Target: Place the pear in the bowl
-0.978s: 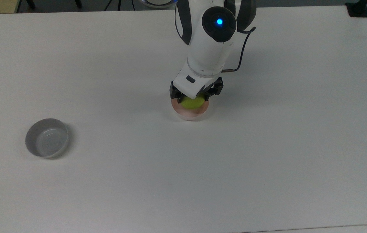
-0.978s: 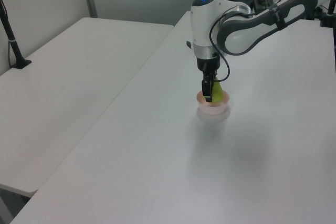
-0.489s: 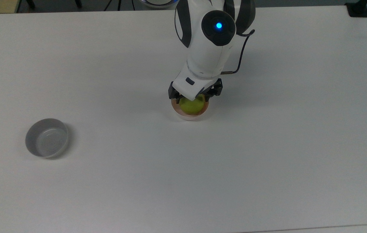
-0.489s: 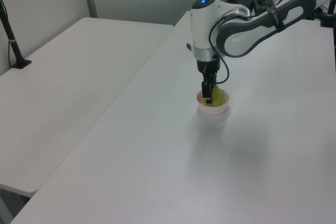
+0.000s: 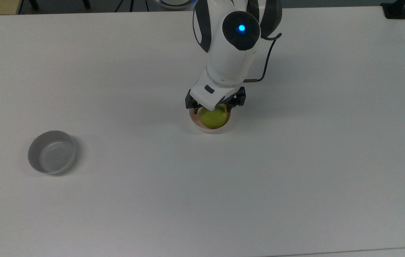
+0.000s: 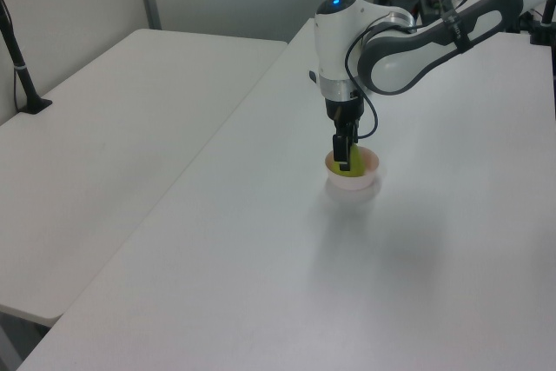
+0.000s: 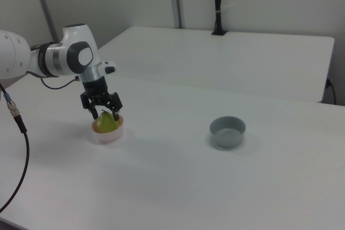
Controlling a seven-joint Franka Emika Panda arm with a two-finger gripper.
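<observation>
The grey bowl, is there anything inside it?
No, in the top view the grey bowl sits empty, while the pear lies in the pink bowl.

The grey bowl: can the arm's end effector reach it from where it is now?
Probably yes. The grey bowl stands alone on bare table; the end effector is over the pink bowl.

The small yellow-green pear (image 5: 214, 117) has a smooth, faintly waxy skin with a dull sheen, and it sits in a small round pale pink bowl (image 5: 209, 127) that looks like smooth matt plastic. The round grey bowl (image 5: 51, 152) looks like the same smooth plastic, its inside floor showing a soft gloss, while the wide white table (image 5: 295, 160) has a flat, matt, laminate-like top. The arm's glossy white plastic shell (image 5: 227, 57) carries dark grey glossy panels, and the black two-finger gripper (image 7: 104, 115) looks matt, with a thin black rubbery cable (image 5: 268, 53) alongside.
</observation>
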